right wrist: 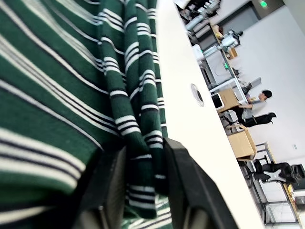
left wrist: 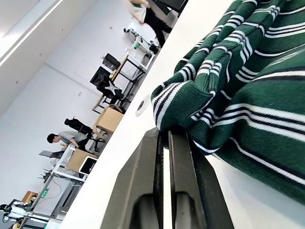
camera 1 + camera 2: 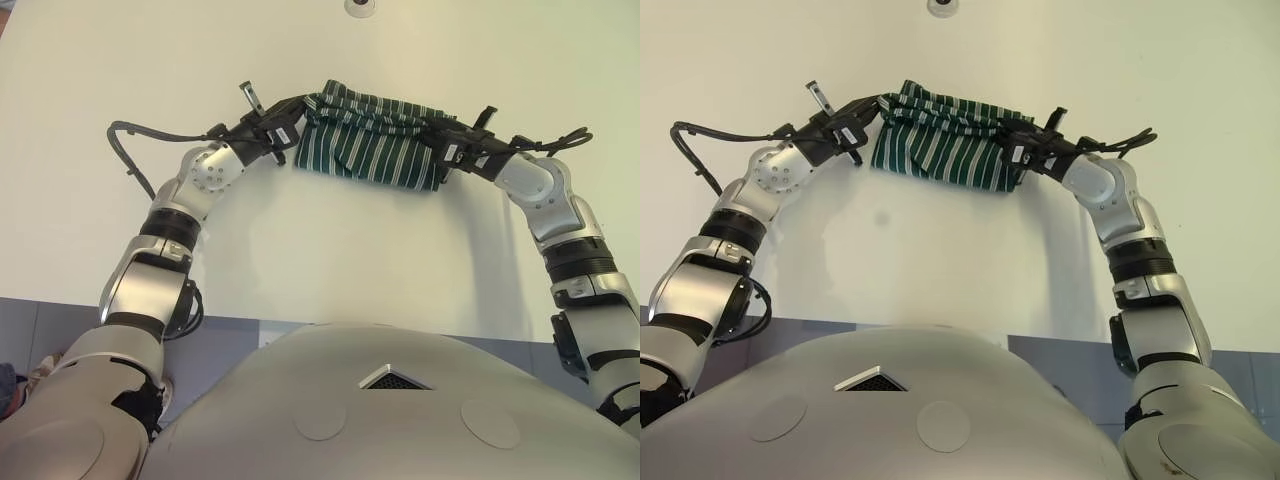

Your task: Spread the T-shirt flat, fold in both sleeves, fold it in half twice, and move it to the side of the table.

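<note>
Pinching the striped T-shirt (image 3: 365, 140) at opposite ends are left gripper (image 3: 302, 122) and right gripper (image 3: 438, 150).

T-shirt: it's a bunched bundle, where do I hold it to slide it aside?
Grip the T-shirt at its two short ends, one gripper from each side: the left gripper pinches the left hem, the right gripper the right folds. It is a wide, soft bundle, so end grips likely keep it folded.

Beyond the white table (image 3: 300, 260) stand white walls (image 2: 38, 109), a ceiling light strip (image 2: 28, 31), cluttered desks (image 2: 116, 71), black office chairs (image 2: 107, 88) and cardboard boxes (image 2: 110, 119).
</note>
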